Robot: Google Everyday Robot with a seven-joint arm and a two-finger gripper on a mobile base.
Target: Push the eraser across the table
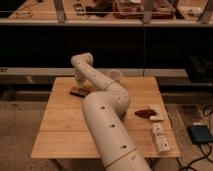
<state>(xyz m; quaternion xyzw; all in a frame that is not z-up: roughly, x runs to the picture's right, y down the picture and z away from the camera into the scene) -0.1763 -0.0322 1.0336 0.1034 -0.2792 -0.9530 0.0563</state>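
So the gripper is sitting in the upper left part of the frame, at the end of the arm that's snaking up from the bottom middle, and its 2 fingers are partly open. It's hanging right over the eraser, which is lying flat on the table near the far left edge. I'm not able to say whether the tip is actually touching it or just hovering at its back side. I'm guessing the eraser is light and stiff, being a small flat block, so it's probably going to slide easily on that smooth bamboo, but also spin off to 1 side if it's getting shoved off-centre. No point grabbing it at all. I'm thinking the fingertips should be coming down low against the middle of 1 long edge and pushing straight. The reddish-brown lump, the long white box and the pale bowl are all sitting well apart from it on the right half, so they're likely not getting in the way.
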